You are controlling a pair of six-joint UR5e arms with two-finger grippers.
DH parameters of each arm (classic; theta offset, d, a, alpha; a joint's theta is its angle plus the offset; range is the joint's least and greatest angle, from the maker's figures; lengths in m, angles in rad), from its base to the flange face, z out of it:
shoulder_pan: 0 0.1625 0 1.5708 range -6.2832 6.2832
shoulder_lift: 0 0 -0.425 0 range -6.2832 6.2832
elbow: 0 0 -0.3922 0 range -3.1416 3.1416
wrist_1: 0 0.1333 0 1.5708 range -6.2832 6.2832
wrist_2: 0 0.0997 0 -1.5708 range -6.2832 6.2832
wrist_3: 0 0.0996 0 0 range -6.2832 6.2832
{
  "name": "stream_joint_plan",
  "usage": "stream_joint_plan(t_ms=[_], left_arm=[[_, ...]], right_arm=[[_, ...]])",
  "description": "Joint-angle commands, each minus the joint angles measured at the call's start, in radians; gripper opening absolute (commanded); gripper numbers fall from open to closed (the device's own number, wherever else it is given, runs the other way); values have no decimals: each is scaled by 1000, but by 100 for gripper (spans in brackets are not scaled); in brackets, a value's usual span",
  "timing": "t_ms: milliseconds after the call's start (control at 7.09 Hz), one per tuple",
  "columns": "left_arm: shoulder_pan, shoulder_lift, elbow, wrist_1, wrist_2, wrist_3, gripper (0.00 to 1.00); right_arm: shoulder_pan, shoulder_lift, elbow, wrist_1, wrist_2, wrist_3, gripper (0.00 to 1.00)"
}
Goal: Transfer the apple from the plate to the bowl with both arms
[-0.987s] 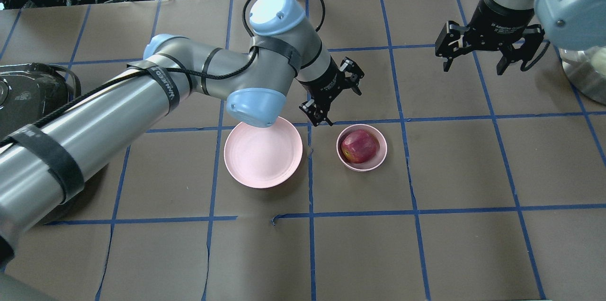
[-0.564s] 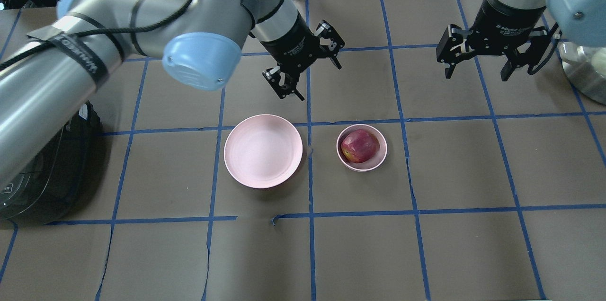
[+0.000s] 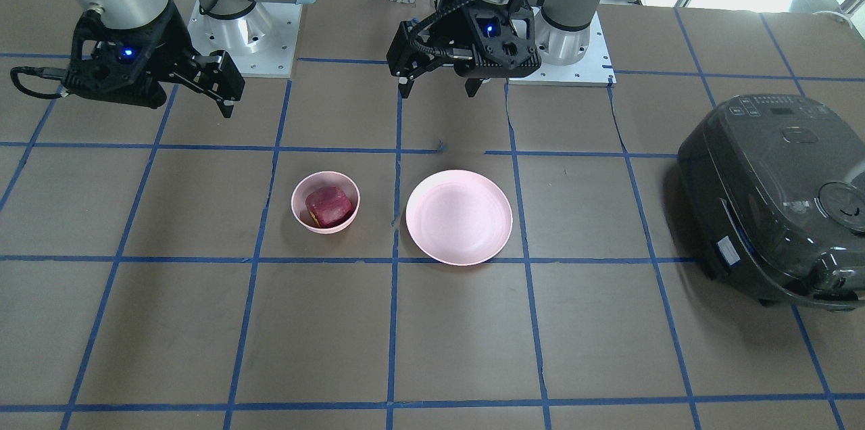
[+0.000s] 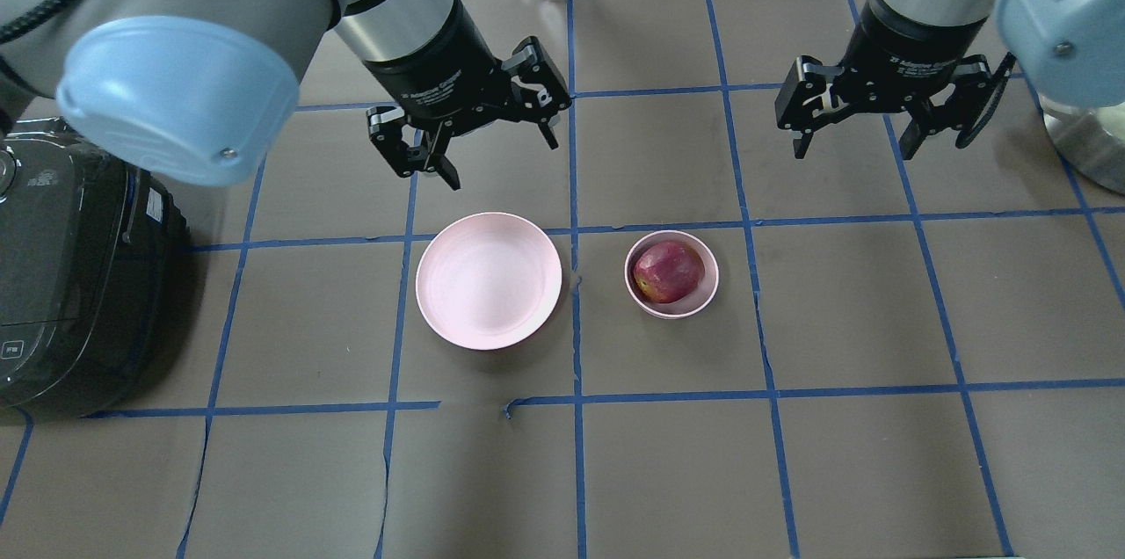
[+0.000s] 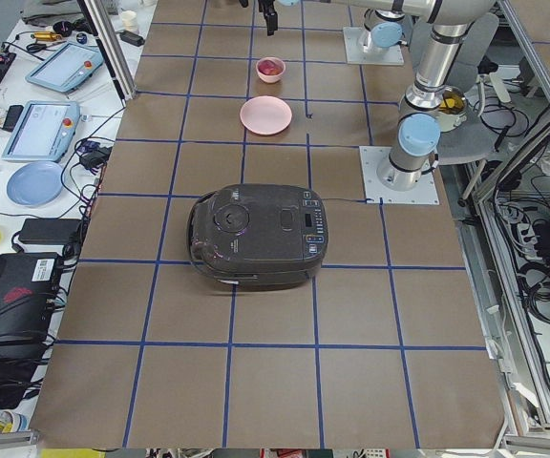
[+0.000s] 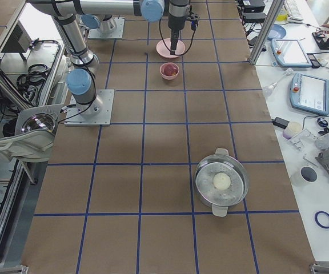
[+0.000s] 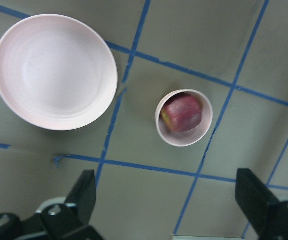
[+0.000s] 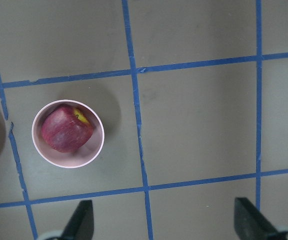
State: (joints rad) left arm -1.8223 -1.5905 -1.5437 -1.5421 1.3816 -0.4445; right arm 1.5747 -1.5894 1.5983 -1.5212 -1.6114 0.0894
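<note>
The left gripper (image 4: 482,146) hangs in the air with its jaws spread wide and nothing between them. The right gripper (image 4: 851,146) is the same: wide open, empty, well above the table.

Below the left gripper and a little ahead of its fingertips lies the plate (image 4: 489,280), bare. Off to that gripper's right, towards the other hand, stands the bowl (image 4: 699,300) with the apple (image 4: 668,271) sitting in it. From the right gripper the bowl is down and to its left. Bowl and plate stand near each other without touching. Further out on the left arm's side is a black cooker (image 4: 61,278); beyond the right arm is a metal pot (image 6: 221,182).

The transfer looks finished, so the main risk seems to be the arms themselves. A low sweep could clip the bowl, and since the apple nearly fills it, a knock might tip it or roll the fruit out. The left arm's big elbow also passes near the cooker.

Each gripper body carries white lettering and the cooker has small labels, but none is sharp enough to read.
</note>
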Motion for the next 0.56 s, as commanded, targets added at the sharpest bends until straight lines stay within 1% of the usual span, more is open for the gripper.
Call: stream_joint_plan(t_ms=[0,141,282,423], left_arm=[[96,41,-19,-23,126,280,100],[191,44,-19,-21,129,393,100],[228,52,-19,-20,134,448,100],[227,58,-23,-18,146,451,100]], right_arm=[[15,-32,-11,7,2,-6,100],[13,-35,-17,6,51,-34,100],[13,-34,-17,9,60,-37,100],[13,-38,-20,25,67,-39,100]])
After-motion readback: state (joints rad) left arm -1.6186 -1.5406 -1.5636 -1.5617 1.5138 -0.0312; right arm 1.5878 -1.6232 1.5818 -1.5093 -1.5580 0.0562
